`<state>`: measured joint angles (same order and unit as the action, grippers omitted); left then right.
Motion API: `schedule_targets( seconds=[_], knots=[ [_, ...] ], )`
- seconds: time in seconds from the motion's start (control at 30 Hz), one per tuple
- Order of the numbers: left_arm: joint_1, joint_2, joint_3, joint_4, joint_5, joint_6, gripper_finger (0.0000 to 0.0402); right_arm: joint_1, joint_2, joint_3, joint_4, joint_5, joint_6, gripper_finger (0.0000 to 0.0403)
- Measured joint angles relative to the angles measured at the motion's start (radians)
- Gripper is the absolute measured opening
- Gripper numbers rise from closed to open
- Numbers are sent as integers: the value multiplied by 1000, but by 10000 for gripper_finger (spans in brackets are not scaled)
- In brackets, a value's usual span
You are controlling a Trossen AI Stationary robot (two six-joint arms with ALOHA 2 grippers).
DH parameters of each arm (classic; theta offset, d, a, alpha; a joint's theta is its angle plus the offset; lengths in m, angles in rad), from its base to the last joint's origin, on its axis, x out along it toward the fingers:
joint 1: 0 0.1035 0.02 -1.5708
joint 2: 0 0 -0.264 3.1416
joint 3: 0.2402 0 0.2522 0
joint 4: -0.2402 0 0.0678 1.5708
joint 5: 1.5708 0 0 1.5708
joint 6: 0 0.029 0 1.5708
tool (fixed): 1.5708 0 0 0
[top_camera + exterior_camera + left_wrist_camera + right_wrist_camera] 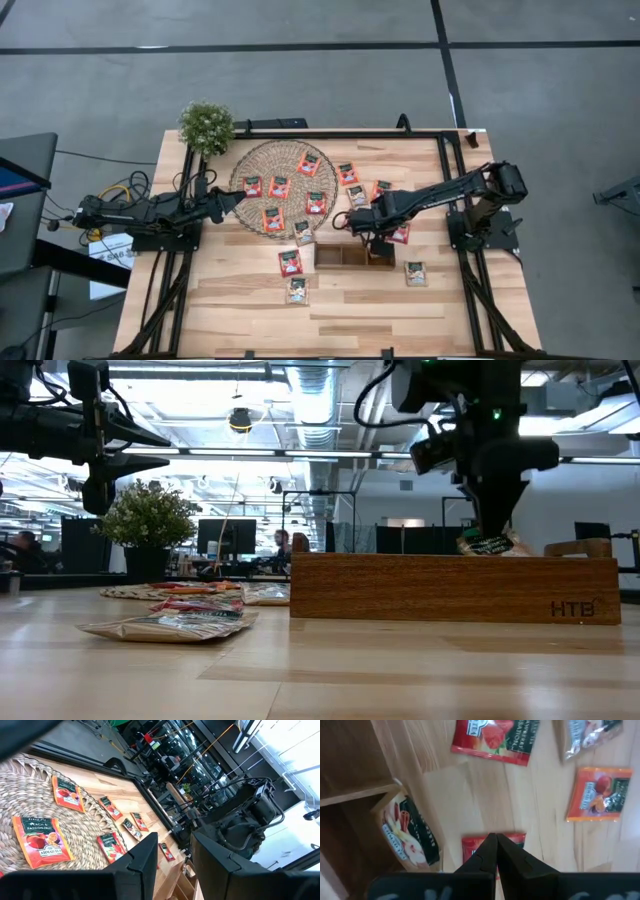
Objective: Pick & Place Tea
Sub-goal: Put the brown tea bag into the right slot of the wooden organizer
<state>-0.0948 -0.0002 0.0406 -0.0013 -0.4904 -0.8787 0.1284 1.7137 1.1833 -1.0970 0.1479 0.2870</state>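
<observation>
Wooden tray (350, 765), pale sachet (407, 837) leaning inside

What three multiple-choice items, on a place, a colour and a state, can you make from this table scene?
1. Where does the plant stand? A at a table corner beside the mat; B on the mat; C in the tray.
2. What colour are most tea sachets? A blue; B black; C red.
3. How are the right hand's fingers? A wide open; B shut; C around the plant.
A: it stands off the mat's rim. C: red ones cover mat and table. B: the fingers meet.
</observation>
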Motion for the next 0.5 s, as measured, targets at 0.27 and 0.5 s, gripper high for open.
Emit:
schedule_targets(
  seconds=[0.27,0.5],
  knots=[
    [0,0,0,1,1,0,110,-3,60,-1,25,-27,-34,0],
    [0,0,0,1,1,0,110,13,46,0,6,-74,-26,0]
  ],
)
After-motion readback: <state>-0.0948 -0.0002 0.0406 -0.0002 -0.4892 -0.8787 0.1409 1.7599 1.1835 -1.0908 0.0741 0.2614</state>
